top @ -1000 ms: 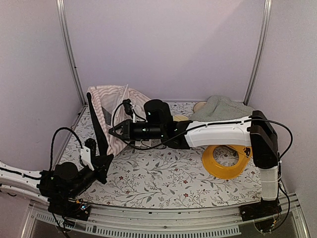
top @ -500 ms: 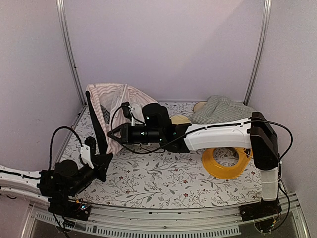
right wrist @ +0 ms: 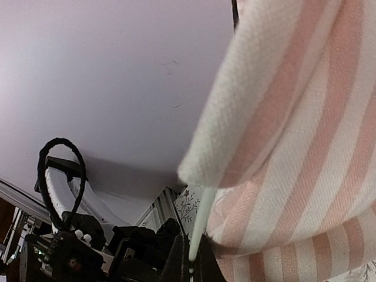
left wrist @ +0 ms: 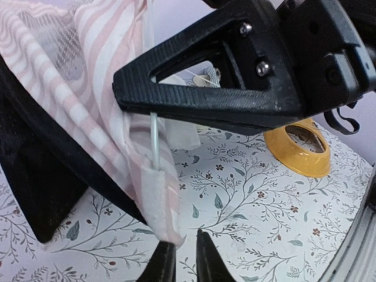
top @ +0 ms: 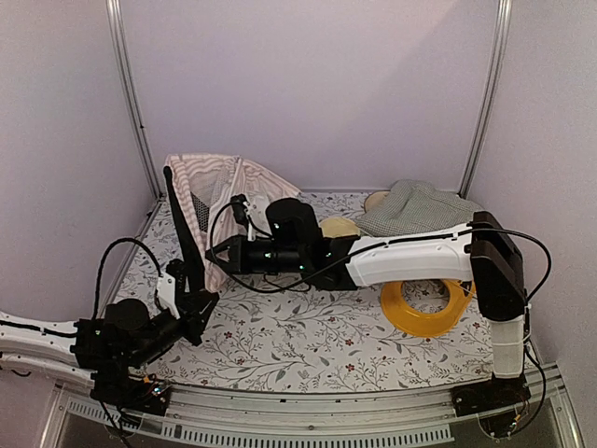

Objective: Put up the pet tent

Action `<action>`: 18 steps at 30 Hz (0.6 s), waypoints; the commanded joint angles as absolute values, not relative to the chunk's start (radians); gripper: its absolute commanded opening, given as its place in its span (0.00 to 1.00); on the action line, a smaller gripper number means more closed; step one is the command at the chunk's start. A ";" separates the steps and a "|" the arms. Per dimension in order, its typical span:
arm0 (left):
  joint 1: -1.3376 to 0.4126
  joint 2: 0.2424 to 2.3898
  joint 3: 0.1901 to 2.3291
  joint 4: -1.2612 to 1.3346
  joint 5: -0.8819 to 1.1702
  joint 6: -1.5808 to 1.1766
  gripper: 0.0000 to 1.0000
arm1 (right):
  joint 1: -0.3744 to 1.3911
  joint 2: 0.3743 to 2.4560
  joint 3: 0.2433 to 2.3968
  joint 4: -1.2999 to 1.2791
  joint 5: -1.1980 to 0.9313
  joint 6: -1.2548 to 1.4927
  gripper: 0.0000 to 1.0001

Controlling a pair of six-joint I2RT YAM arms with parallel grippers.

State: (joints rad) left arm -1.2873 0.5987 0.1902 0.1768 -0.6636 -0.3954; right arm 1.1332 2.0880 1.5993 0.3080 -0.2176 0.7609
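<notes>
The pet tent (top: 224,191) is a slack heap of pink-and-white striped fabric at the back left, with a black edge strip running down toward my left arm. My right gripper (top: 214,254) reaches across to it and is shut on a thin white pole (right wrist: 200,226). The pole runs into a white sleeve at the tent's corner (left wrist: 156,194). My left gripper (left wrist: 183,258) sits just under that corner, fingers nearly together with the fabric tip just beyond them. The right gripper's black fingers (left wrist: 194,100) hang over the pole (left wrist: 154,141) in the left wrist view.
A yellow ring (top: 424,303) lies on the floral table cover at the right and also shows in the left wrist view (left wrist: 296,147). A green-and-white checked cushion (top: 415,205) lies at the back right, with a beige item (top: 340,226) beside it. Metal posts (top: 131,103) flank the walls.
The tent's top has risen and spread wider against the back wall. My left gripper has barely moved. The right gripper has barely shifted.
</notes>
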 commanded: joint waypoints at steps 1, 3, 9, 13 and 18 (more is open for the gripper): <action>-1.292 0.585 0.223 0.141 -0.585 -0.403 0.19 | 1.101 2.065 1.601 0.282 -0.071 0.699 0.00; -1.291 0.570 0.231 0.113 -0.618 -0.417 0.26 | 1.101 2.063 1.601 0.276 -0.071 0.695 0.00; -1.289 0.528 0.254 0.047 -0.705 -0.442 0.28 | 1.101 2.064 1.595 0.274 -0.076 0.695 0.00; -1.283 0.540 0.287 0.006 -0.754 -0.448 0.26 | 1.102 2.066 1.603 0.275 -0.081 0.692 0.00; -1.227 0.555 0.380 -0.075 -0.780 -0.497 0.32 | 1.117 2.068 1.602 0.256 -0.072 0.667 0.00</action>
State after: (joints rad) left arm -1.2797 0.5610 0.2893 0.0105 -0.7307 -0.4442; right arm 1.1065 2.0880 1.5993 0.2974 -0.1116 0.7208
